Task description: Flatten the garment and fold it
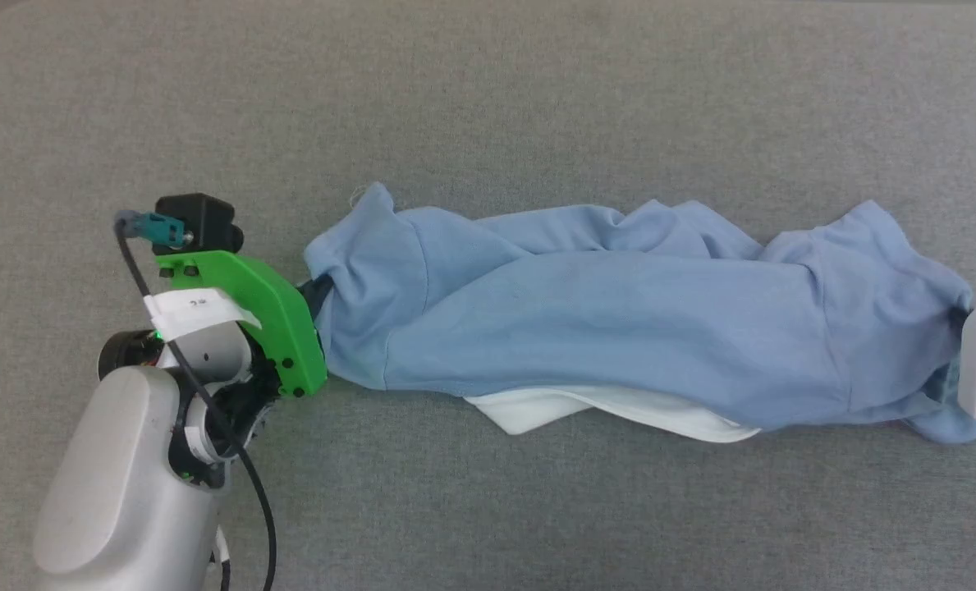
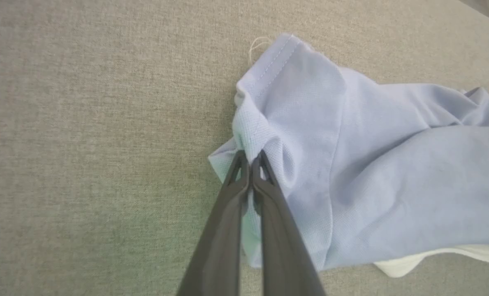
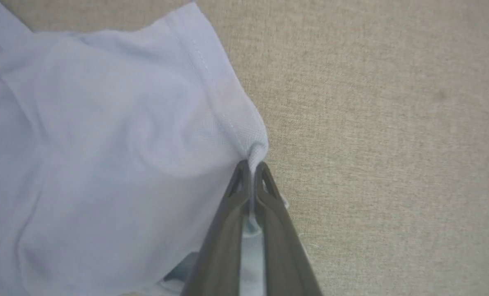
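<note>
Lower left: pale grey forearm (image 1: 118, 484) is carrying green bracket (image 1: 278, 320), white tag (image 1: 196, 312), black cable (image 1: 266, 517); left gripper (image 2: 251, 155) is showing dark grey fingers (image 2: 223, 230).

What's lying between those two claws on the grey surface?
The garment, a bunched light blue shirt, spans from the left gripper to the right gripper, each shut on one end. The head view shows the whole stretch.
</note>
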`<state>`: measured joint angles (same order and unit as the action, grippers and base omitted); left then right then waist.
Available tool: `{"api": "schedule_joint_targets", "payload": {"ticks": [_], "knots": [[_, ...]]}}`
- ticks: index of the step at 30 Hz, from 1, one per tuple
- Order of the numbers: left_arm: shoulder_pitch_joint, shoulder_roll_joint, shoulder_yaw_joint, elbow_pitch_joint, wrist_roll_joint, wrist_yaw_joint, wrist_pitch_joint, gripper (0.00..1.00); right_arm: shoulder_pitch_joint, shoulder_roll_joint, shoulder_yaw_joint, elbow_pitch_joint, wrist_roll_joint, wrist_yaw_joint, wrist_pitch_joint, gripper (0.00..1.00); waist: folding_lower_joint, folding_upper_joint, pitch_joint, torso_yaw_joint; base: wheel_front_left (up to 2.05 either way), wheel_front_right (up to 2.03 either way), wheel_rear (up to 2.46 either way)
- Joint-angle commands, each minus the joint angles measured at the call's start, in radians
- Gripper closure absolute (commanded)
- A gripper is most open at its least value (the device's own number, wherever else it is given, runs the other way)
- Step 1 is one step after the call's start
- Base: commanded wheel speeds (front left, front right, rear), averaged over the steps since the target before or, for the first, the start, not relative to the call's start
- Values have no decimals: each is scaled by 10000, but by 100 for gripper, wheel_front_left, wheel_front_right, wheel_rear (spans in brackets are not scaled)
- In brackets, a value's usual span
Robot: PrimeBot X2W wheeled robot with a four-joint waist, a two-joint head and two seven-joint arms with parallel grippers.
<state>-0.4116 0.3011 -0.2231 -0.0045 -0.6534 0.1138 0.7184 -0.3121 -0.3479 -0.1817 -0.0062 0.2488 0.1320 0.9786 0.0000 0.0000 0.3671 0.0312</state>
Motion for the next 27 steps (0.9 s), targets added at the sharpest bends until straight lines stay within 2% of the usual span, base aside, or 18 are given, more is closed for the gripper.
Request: {"api": "schedule_joint_targets", "payload": {"ticks": [1, 9, 17, 22, 27], "knots": [[28, -31, 124, -35, -39, -87, -195, 100, -251, 65, -114, -141, 42, -13, -305, 100, 0, 0, -341, -84, 0, 0, 0], [185, -40, 590, -445, -289, -54, -724, 100, -395, 442, -630, -804, 422, -13, -1173, 100, 0, 0, -1234, -234, 0, 0, 0], [230, -50, 1085, -948, -443, 35, -1290, 100, -555, 936, -950, -1317, 915, -13, -1630, 100, 0, 0, -1531, -324, 0, 0, 0], [-628, -4, 1191, -888, -242, -3, -1651, 100, -1629, 998, -981, -1180, 1191, -13, -2140, 100, 0, 0, -1457, -288, 0, 0, 0], [-2105, 99, 1172, -459, 112, -132, -2018, 100, -3343, 925, -945, -761, 1504, -13, -2517, 100, 0, 0, -1473, -189, 0, 0, 0]]}}
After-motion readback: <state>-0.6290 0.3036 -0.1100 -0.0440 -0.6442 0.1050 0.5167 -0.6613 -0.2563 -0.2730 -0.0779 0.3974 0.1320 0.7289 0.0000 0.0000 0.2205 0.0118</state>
